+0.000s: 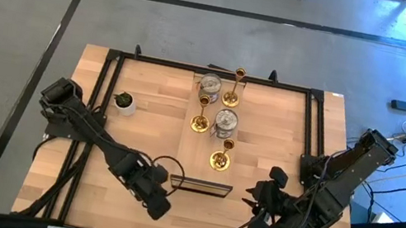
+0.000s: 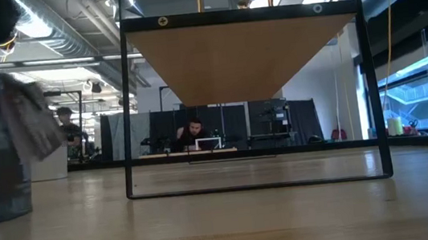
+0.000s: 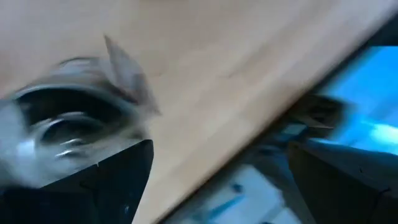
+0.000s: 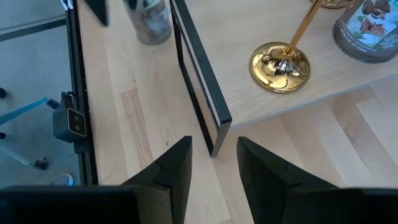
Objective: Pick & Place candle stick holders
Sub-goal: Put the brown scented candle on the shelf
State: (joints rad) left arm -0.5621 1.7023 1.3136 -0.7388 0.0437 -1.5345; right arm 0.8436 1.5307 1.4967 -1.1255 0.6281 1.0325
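- Presently, table (image 1: 286,120): pale wood inside a black rail, carrying everything listed below.
- Wooden board (image 1: 209,143): long, slightly raised, lying down the middle; five of the six candle stick holders stand on it.
- Black frame (image 1: 200,186): upright on edge at the board's near end, between my two grippers.
- Left gripper (image 3: 221,148): low over the near table, just beside the frame; fingers spread wide, the gap between them empty.
- Right gripper (image 4: 214,146): near the table's near right corner, pointing at the frame's end; fingers narrowly apart, grasping nothing. It waits.
- Gold sticks, three: one at the board's near end (image 1: 219,160), one midway (image 1: 199,123), one at the far end (image 1: 231,98). All upright.
- Silver cups on the board, two: far (image 1: 209,86) and middle (image 1: 225,120).
- Sixth silver cup (image 3: 62,124): off the board, on the table, at the outside of one left finger rather than between the pair; touching or not, I cannot tell.
- Potted plant (image 1: 125,102): far left, no part of the job.
- Step in hand, as I judge it: handling the stray cup with my left. Next move calls for centring the spread fingers around it, then clenching.
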